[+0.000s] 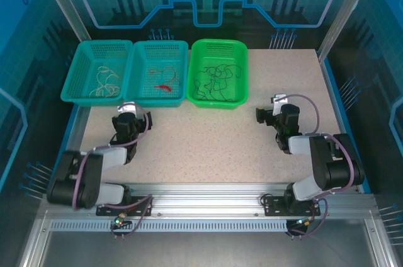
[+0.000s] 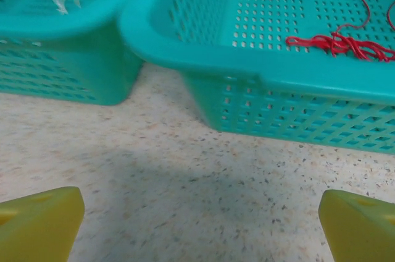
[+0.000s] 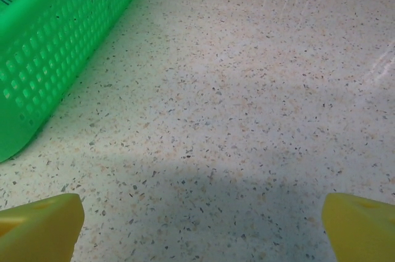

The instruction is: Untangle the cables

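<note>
Left end effector [image 1: 128,109] is seen with its yellow fingers [image 2: 38,219] spread wide apart and nothing held between them, low over the speckled bench [image 2: 185,163] and just short of two teal baskets. Right end effector [image 1: 269,108] is likewise found parted and empty, over bare bench beside the green basket [image 3: 55,52]. Farther out, the cables are seen separated by colour: cream-white cables [image 1: 107,81] are laid in the left teal basket [image 1: 71,83], red cables [image 2: 336,44] in the middle teal basket [image 2: 203,52], and dark cables [image 1: 217,78] in the green basket. All three baskets are lined up side by side at the far side of the bench.
</note>
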Controlling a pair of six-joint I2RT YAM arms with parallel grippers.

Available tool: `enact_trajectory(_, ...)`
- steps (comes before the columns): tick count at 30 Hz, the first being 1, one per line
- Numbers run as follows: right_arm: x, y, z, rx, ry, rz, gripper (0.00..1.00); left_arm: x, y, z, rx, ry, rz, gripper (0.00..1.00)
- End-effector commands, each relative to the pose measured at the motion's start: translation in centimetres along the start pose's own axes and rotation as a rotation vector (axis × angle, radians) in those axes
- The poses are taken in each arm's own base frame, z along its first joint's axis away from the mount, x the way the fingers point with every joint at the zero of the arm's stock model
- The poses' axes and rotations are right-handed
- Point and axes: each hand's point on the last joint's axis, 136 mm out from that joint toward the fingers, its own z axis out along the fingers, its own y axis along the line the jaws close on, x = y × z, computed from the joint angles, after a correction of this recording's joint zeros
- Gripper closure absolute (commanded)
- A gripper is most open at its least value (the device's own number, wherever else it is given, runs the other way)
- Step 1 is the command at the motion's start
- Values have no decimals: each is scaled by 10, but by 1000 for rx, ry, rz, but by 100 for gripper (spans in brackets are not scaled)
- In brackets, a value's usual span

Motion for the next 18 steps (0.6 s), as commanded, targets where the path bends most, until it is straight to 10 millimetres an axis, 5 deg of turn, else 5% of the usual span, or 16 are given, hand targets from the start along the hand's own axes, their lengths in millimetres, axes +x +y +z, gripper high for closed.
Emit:
enact_trajectory(1,-16,-1,1,14,-54,-13,0,-40,-30,16,207,-191,-13,1)
enact_trajectory(18,-16,0,0,8,-54,-14,0,-36,-36,19,246,-118,-5,1)
